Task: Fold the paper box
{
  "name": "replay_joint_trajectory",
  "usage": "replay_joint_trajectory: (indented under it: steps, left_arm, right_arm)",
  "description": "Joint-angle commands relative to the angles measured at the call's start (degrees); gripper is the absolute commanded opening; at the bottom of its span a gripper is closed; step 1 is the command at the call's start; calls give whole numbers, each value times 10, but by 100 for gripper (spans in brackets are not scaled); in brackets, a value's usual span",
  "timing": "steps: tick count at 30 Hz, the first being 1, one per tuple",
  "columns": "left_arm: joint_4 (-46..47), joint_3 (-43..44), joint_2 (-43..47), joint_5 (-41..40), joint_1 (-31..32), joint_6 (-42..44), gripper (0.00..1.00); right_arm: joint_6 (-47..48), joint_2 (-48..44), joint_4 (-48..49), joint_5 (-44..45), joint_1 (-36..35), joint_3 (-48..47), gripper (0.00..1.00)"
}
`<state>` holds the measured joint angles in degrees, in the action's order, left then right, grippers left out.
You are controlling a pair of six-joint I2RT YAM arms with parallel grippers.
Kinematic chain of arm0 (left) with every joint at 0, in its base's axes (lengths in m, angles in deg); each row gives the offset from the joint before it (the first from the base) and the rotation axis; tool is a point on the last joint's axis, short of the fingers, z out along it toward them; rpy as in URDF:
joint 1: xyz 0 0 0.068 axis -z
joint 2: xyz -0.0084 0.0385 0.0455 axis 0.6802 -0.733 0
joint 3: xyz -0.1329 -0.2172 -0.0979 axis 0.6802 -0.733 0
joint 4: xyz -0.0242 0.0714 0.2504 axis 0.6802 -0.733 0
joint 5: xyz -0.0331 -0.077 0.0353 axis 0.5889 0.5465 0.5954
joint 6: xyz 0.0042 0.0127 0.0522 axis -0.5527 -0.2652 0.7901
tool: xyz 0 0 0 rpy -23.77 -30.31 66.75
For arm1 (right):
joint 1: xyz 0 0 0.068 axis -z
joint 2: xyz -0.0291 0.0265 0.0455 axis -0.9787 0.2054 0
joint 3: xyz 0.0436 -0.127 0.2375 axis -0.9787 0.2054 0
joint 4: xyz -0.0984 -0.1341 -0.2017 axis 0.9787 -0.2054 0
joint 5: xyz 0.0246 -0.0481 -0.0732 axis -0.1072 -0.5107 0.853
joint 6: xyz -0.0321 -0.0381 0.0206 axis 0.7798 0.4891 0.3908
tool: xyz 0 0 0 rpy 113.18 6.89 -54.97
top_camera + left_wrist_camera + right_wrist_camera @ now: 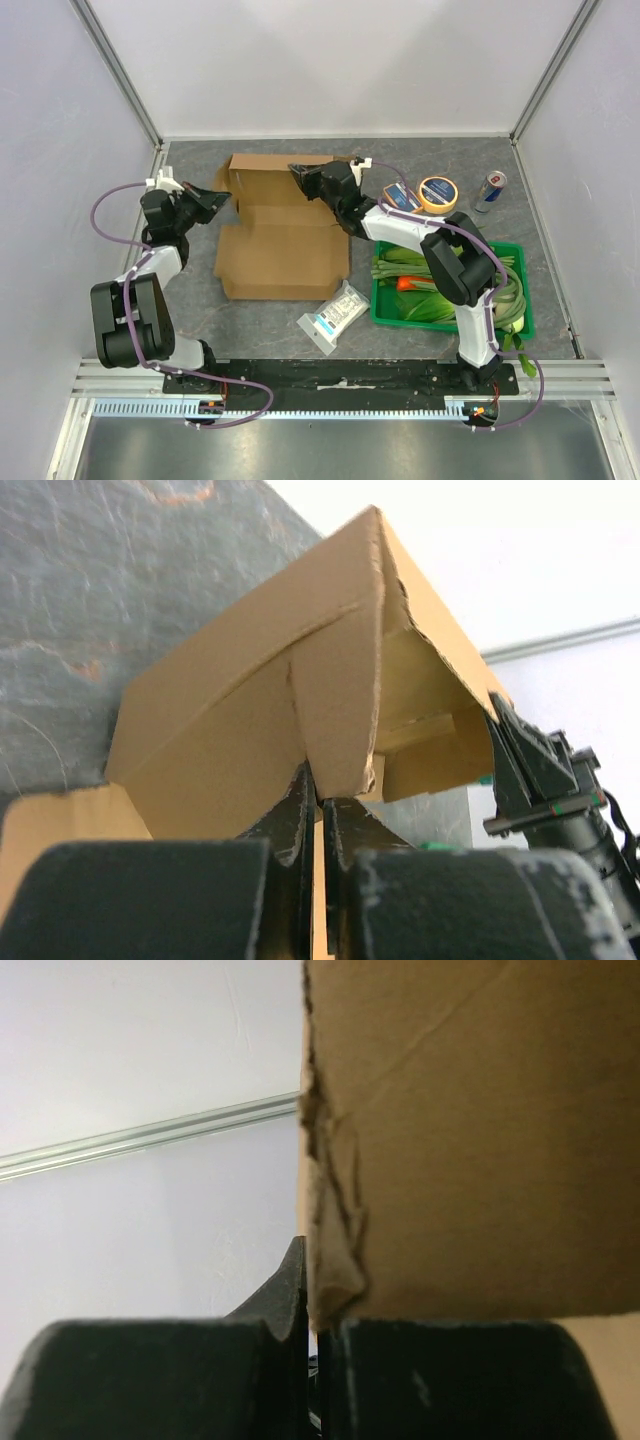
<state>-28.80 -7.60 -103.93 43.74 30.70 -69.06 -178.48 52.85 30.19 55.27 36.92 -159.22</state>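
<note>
The paper box (285, 260) lies in the middle of the table, a brown cardboard sheet with its near panel flat and its far flaps raised. My left gripper (224, 196) is at the box's left side, shut on the lower tip of a raised side flap (340, 710); in the left wrist view the fingertips (300, 798) pinch that cardboard. My right gripper (296, 171) is at the far panel, shut on the torn edge of the cardboard (480, 1160), which runs down between its fingers (290, 1295). The right arm's wrist (540, 770) shows behind the flap.
A green crate (525, 300) of vegetables stands at the right, near the right arm. A white-and-blue packet (335, 315) lies just in front of the box. A tape roll (437, 192), a small blue box (402, 195) and a can (490, 190) sit at the back right.
</note>
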Motion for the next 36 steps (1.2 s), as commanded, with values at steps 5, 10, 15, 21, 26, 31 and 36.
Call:
replay_joint_trajectory:
  steps: [5,10,15,21,26,31,36]
  left_arm:
    - [-10,-51,54,36,26,55,2]
    - [-41,-51,50,14,35,81,2]
    - [-50,-57,66,-2,40,88,25]
    - [-106,-62,152,-45,39,108,73]
    - [-166,-67,276,-129,35,135,72]
    - [-263,-59,306,-277,5,123,61]
    - [-299,-14,215,-337,-14,107,57]
  right_arm:
    - [23,-19,-18,-26,-14,44,0]
    - [30,-17,-7,-27,-14,58,0]
    - [42,-22,-2,-22,-14,67,0]
    - [52,-33,2,-20,-12,76,0]
    - [51,-31,6,-25,-11,76,0]
    - [48,-31,11,-30,-8,78,0]
    - [46,-30,14,-36,-3,79,0]
